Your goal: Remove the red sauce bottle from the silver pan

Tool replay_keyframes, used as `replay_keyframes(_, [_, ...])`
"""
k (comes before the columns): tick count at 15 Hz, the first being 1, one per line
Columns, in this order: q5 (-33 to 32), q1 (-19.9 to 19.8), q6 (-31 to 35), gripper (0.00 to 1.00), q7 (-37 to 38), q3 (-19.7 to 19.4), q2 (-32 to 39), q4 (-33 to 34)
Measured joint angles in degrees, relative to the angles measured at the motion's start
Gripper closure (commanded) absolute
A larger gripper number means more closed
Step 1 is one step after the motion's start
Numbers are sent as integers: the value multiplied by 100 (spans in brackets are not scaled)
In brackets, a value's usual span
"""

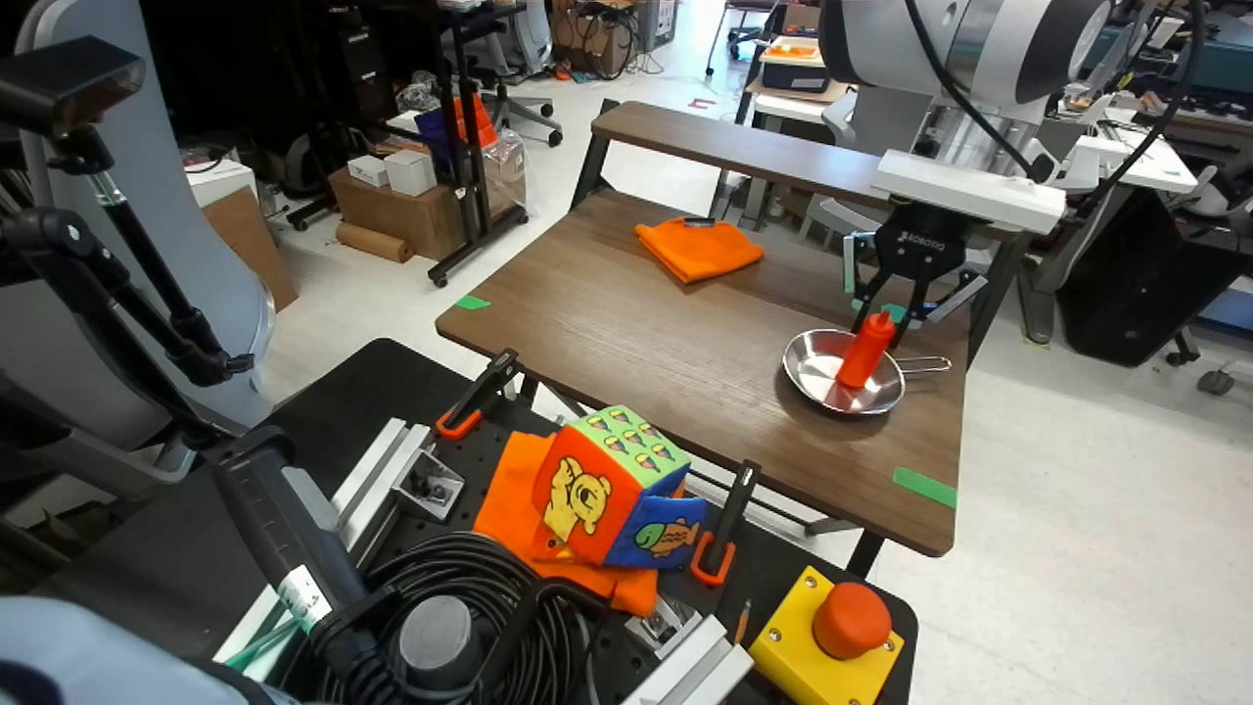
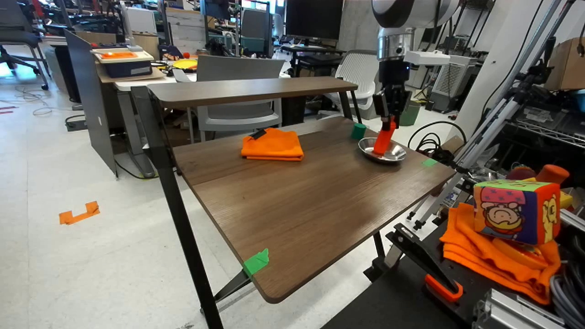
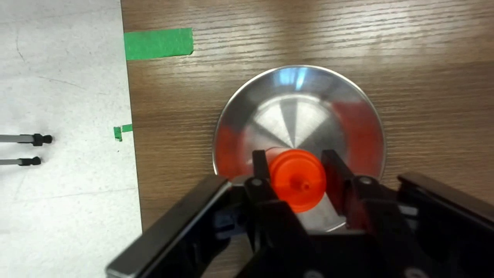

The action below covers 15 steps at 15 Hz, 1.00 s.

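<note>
Tape (image 1: 924, 487), near right corner of desk (image 1: 666, 338) (exterior view), likely boundary mark | silver pan (image 1: 812, 365) by right edge, red sauce bottle (image 1: 865, 352) inside | fingers (image 3: 261, 166) part-spread, flanking bottle top near-flush, presumably for lift-out; clamped or not, can't say | orange cloth (image 1: 700, 251) toward far edge, likely placed aside

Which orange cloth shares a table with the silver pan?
The folded orange cloth bearing a black piece, on the brown table with the silver pan; the other cloth lies on the black table beneath a picture cube.
</note>
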Motion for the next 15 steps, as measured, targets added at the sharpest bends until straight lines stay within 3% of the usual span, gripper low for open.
replay_keyframes(4, [-17,53,113,87,-24,27,-414,-183])
replay_keyframes(10, [-91,464,558,87,-94,296,-1963,-1425])
replay_keyframes(15, [-98,885,801,87,-95,615,-2351,-2275])
